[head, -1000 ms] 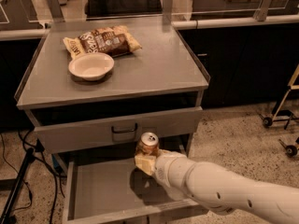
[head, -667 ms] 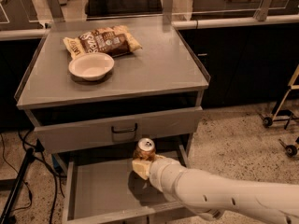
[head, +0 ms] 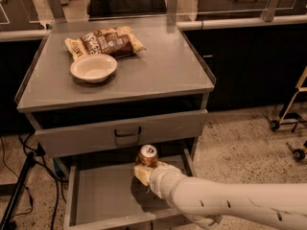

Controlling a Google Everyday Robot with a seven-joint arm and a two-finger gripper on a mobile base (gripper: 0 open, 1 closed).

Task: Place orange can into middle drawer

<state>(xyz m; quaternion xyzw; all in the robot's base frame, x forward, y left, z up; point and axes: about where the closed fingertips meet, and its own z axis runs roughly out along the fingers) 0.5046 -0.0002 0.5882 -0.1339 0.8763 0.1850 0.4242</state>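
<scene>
The orange can, orange-brown with a silver top and pull tab, is upright in my gripper, which is shut on it. The gripper holds it over the back right part of the open middle drawer, a shallow grey drawer with a bare floor pulled out below the cabinet. The can's lower part is hidden by the pale fingers. My white arm reaches in from the lower right.
The closed drawer front with a dark loop handle is just above the can. On the cabinet top lie a white bowl and a brown-and-cream snack bag. A tripod leg stands at left.
My gripper with the can has moved left and lower, deeper over the open drawer. The arm has followed.
</scene>
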